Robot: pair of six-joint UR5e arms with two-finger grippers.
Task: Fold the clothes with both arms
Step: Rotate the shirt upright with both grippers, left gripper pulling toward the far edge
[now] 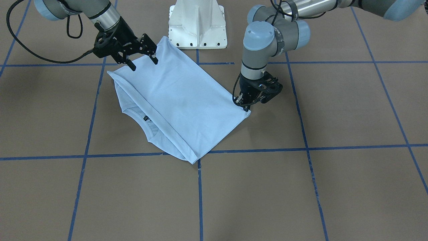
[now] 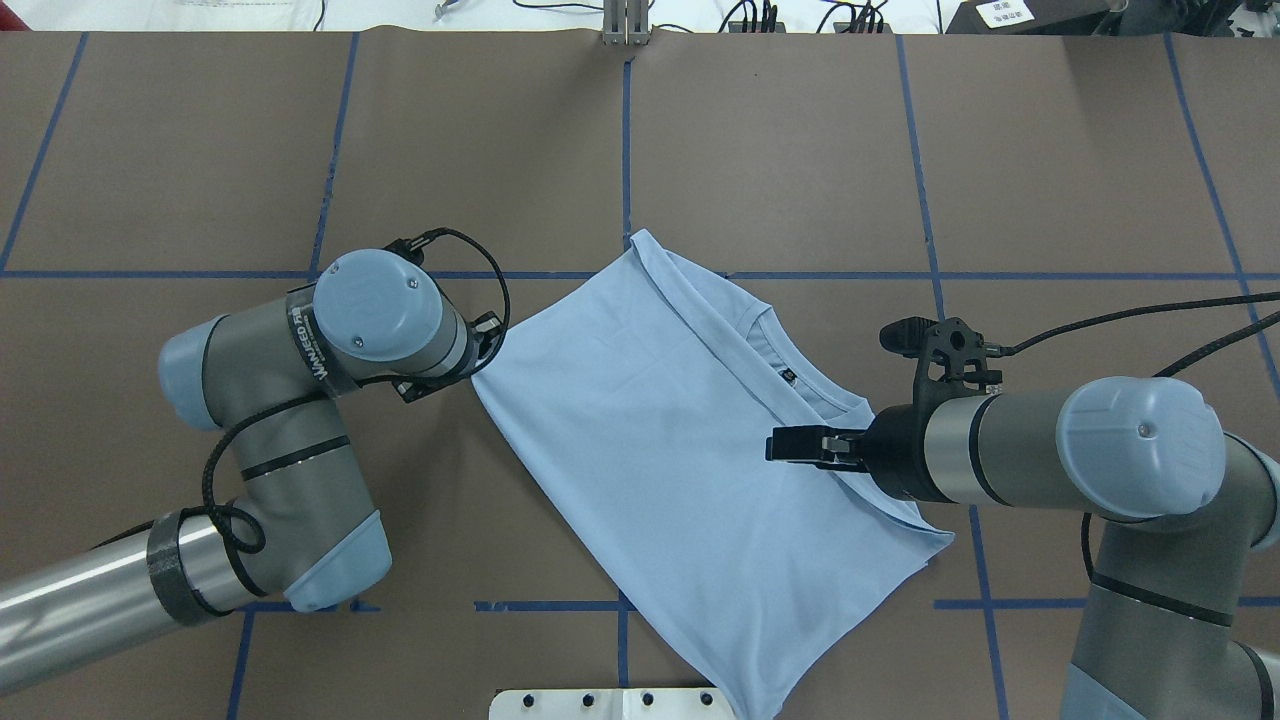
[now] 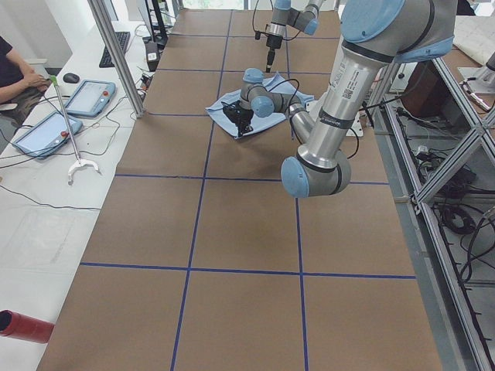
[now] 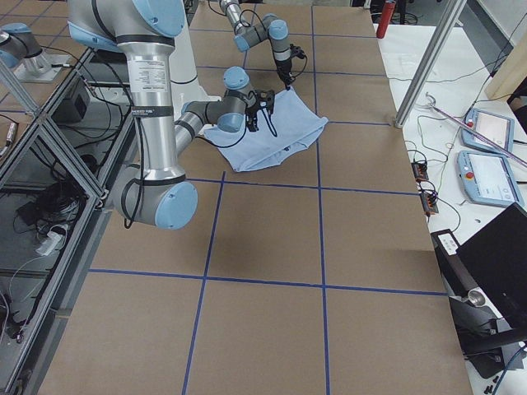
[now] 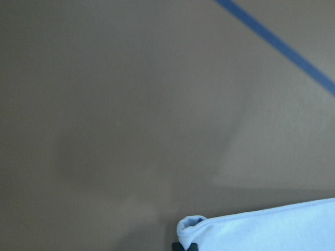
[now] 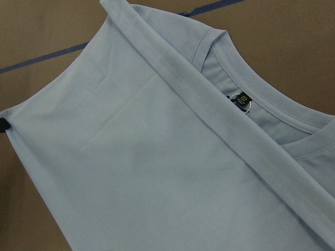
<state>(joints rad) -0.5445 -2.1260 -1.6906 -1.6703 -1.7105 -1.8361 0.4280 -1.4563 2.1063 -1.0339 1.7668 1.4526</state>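
Observation:
The light blue T-shirt (image 1: 180, 100) lies folded on the brown table, also seen from overhead (image 2: 660, 440). Its collar and label (image 1: 146, 117) face out and its print is hidden. My left gripper (image 1: 245, 107) is shut on the shirt's corner at table level. The left wrist view shows that bunched corner (image 5: 191, 227) against a black fingertip. In the overhead view the left wrist hides the fingers. My right gripper (image 1: 144, 63) is open and empty, hovering well above the opposite edge of the shirt, and it also shows from overhead (image 2: 785, 445). The right wrist view looks down on the folded hem and the label (image 6: 244, 101).
The white pedestal base (image 1: 197, 23) stands just behind the shirt. Blue tape lines (image 1: 200, 187) grid the brown table. In the exterior left view an operator (image 3: 15, 73) sits beside tablets (image 3: 89, 97) on a side bench.

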